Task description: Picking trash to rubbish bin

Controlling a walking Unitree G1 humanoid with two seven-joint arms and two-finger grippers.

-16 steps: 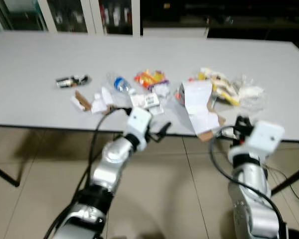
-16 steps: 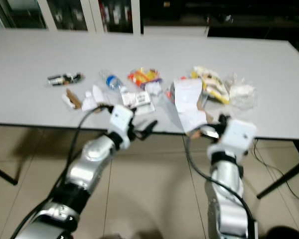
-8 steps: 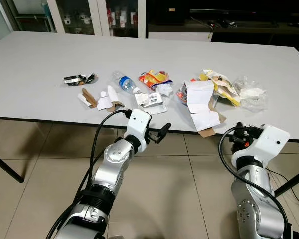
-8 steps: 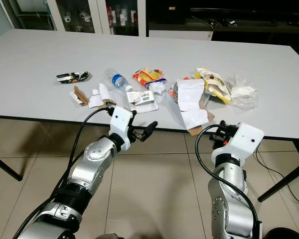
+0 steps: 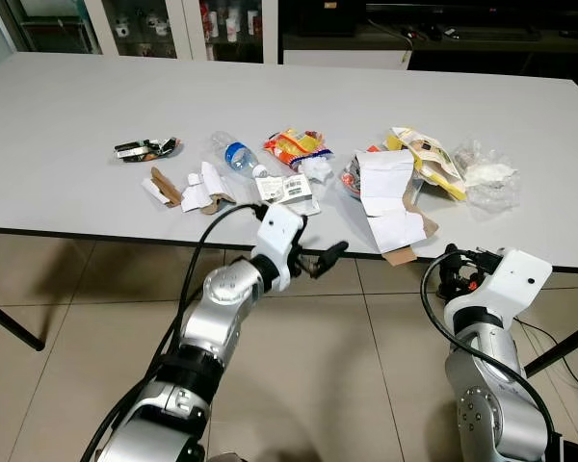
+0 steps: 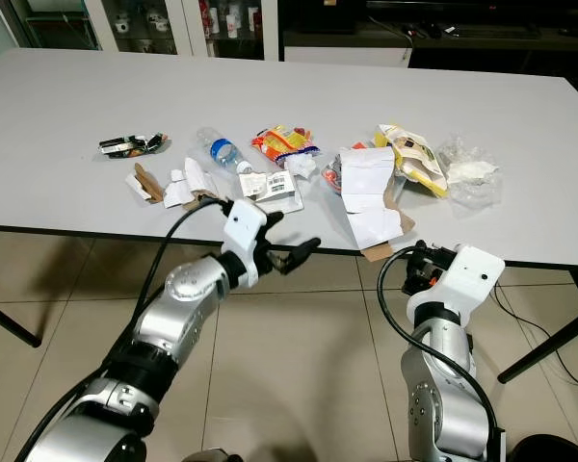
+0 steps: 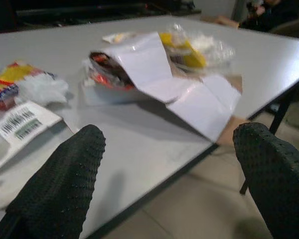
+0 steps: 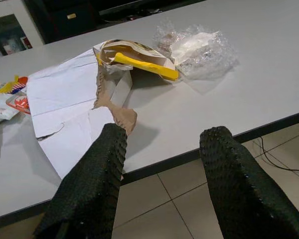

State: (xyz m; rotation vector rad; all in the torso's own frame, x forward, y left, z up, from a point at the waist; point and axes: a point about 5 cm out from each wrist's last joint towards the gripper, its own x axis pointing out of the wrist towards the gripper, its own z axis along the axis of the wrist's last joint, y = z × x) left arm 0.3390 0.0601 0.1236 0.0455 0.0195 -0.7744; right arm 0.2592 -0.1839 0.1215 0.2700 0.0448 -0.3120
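Right gripper lower than before.

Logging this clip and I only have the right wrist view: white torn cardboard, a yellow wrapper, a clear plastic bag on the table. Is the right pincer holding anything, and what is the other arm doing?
Observer: The right pincer is open and empty, short of the table edge, facing the torn cardboard.
Operator: And the left one?
Observer: The left pincer is open too, at the near edge, just in front of a labelled white paper.
Operator: Any trash further left that I can't see?
Observer: Yes: a plastic bottle, an orange snack bag, brown scraps and a dark wrapper.
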